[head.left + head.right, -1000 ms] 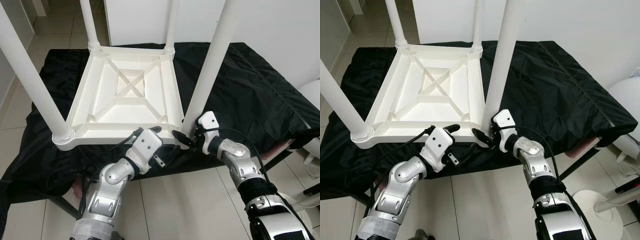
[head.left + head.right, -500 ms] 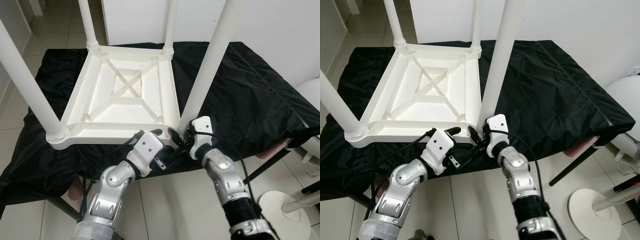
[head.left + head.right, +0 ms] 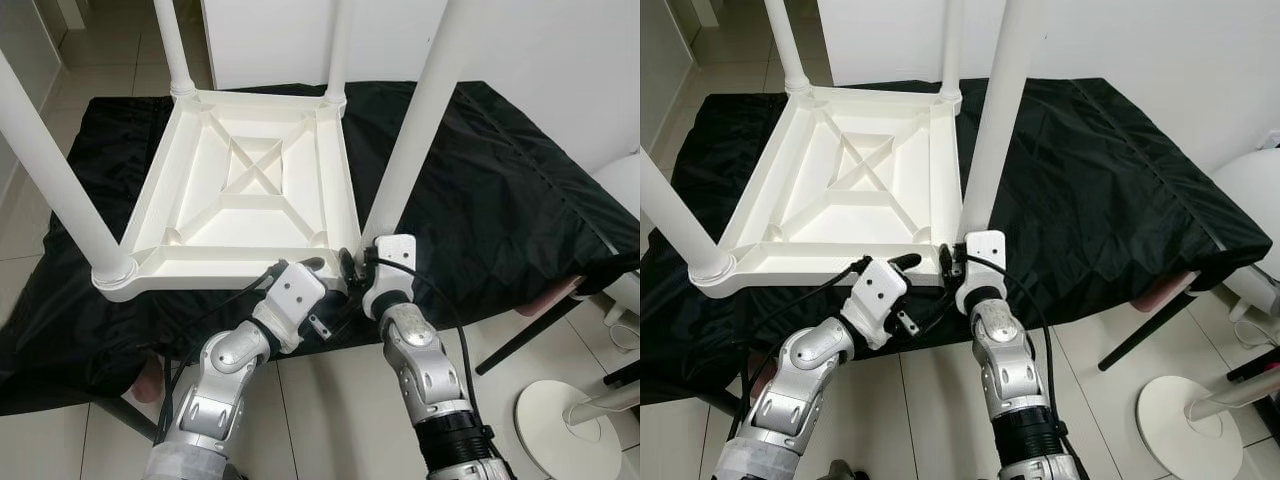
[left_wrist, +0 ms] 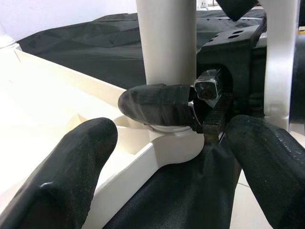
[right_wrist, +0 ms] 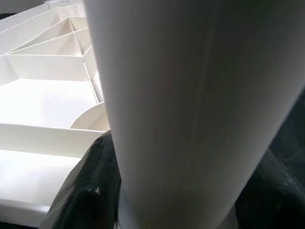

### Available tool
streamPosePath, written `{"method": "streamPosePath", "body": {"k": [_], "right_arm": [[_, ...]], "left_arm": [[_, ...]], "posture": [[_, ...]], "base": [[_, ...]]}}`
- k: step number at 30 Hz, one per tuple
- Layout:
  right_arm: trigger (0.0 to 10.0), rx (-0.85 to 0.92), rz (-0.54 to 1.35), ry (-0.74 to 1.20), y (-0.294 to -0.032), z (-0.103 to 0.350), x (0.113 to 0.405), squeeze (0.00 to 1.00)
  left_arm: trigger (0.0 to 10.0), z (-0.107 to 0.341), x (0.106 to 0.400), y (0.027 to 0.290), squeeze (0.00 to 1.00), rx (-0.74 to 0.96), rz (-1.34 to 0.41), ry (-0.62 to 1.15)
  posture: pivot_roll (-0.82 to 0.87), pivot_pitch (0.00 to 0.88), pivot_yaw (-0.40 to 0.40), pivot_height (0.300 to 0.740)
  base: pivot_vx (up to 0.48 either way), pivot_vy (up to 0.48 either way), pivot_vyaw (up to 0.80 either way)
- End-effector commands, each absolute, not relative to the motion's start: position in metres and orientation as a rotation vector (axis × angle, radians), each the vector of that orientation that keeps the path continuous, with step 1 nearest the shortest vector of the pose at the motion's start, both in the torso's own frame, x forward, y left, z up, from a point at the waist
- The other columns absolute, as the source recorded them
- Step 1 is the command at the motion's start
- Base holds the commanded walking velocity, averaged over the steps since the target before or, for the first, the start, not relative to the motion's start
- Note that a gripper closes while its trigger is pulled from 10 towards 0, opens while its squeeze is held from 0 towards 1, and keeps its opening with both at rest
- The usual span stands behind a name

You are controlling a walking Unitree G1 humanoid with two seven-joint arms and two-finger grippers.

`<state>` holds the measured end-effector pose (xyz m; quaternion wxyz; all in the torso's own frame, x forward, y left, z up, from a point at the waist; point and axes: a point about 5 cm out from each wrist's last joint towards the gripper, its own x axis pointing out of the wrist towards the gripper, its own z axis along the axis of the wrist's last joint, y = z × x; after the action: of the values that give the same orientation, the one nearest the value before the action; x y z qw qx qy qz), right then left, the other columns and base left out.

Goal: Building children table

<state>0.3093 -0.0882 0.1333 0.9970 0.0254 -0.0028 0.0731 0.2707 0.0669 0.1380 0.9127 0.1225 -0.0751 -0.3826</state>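
Black-draped surface (image 3: 500, 190): right gripper (image 3: 358, 270) clamped around table leg (image 3: 415, 135) (left gripper (image 3: 320, 290) spread).

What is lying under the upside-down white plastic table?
A wrinkled black cloth lies under the upside-down white plastic table, spreading past it on all sides. What the cloth covers is mostly hidden; dark legs show below its edge.
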Motion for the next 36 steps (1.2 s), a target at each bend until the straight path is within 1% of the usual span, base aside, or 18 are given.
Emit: {"method": "streamPosePath", "body": {"k": [1,4,5,9,11,13,14,18,20,23,26,28,32,35,36], "right_arm": [[10.0,0.056,0.100,0.058,-0.096,0.118,0.304,0.00],[10.0,0.051,0.115,0.046,-0.095,0.119,0.304,0.00],[10.0,0.064,0.145,0.024,-0.093,0.122,0.303,1.00],[10.0,0.060,0.176,-0.023,-0.094,0.128,0.302,1.00],[10.0,0.029,0.197,-0.052,-0.102,0.131,0.302,1.00],[10.0,0.009,0.212,-0.063,-0.105,0.133,0.302,1.00],[10.0,-0.004,0.236,-0.064,-0.108,0.133,0.303,0.00],[10.0,-0.010,0.253,-0.062,-0.109,0.133,0.304,0.00],[10.0,-0.029,0.368,-0.075,-0.110,0.136,0.307,0.00],[10.0,-0.052,0.411,-0.084,-0.112,0.137,0.309,0.00],[10.0,-0.121,0.513,-0.108,-0.117,0.143,0.320,0.00],[10.0,-0.121,0.513,-0.108,-0.117,0.143,0.320,0.00],[10.0,-0.186,0.649,-0.106,-0.113,0.146,0.330,0.00],[10.0,-0.199,0.683,-0.103,-0.112,0.146,0.331,0.00],[10.0,-0.212,0.729,-0.094,-0.108,0.146,0.333,0.00]], "left_arm": [[10.0,0.137,0.272,0.070,0.00,0.242,-0.684,-0.156],[10.0,0.137,0.272,0.070,0.00,0.242,-0.683,-0.157],[10.0,0.137,0.272,0.070,0.00,0.241,-0.683,-0.157],[10.0,0.137,0.272,0.070,0.00,0.241,-0.682,-0.157],[10.0,0.137,0.272,0.070,0.00,0.241,-0.679,-0.156],[10.0,0.137,0.271,0.070,0.00,0.242,-0.678,-0.155],[10.0,0.137,0.271,0.070,0.00,0.242,-0.678,-0.155],[10.0,0.137,0.271,0.070,0.00,0.241,-0.678,-0.154],[10.0,0.137,0.271,0.070,0.00,0.240,-0.679,-0.154],[10.0,0.137,0.272,0.070,0.00,0.241,-0.679,-0.155],[10.0,0.138,0.273,0.070,0.00,0.243,-0.677,-0.157],[10.0,0.138,0.273,0.070,0.00,0.243,-0.677,-0.157],[10.0,0.138,0.274,0.070,0.00,0.246,-0.679,-0.158],[10.0,0.138,0.274,0.070,0.00,0.247,-0.679,-0.159],[10.0,0.139,0.275,0.070,0.00,0.248,-0.677,-0.162]], "posture": [[-0.06,0.081,-0.026,0.740],[-0.06,0.081,-0.026,0.740],[-0.06,0.081,-0.028,0.740],[-0.06,0.080,-0.029,0.740],[-0.06,0.082,-0.031,0.740],[-0.06,0.082,-0.031,0.740],[-0.06,0.083,-0.032,0.740],[-0.06,0.083,-0.031,0.740],[-0.06,0.083,-0.030,0.740],[-0.06,0.081,-0.030,0.740],[-0.06,0.077,-0.027,0.740],[-0.06,0.077,-0.027,0.740],[-0.06,0.074,-0.023,0.740],[-0.05,0.074,-0.026,0.740],[-0.05,0.074,-0.026,0.740]], "base": [[0.000,0.000,0.00],[0.000,0.000,0.00],[0.000,0.000,0.00],[0.000,0.000,0.00],[0.000,0.000,0.00],[0.000,0.000,0.00],[0.000,0.000,0.00],[0.000,0.000,0.00],[0.000,0.000,0.00],[0.000,0.000,0.00],[0.000,0.000,0.00],[0.000,0.000,0.00],[0.000,0.000,0.00],[0.000,0.000,0.00],[0.000,0.000,0.00]]}}
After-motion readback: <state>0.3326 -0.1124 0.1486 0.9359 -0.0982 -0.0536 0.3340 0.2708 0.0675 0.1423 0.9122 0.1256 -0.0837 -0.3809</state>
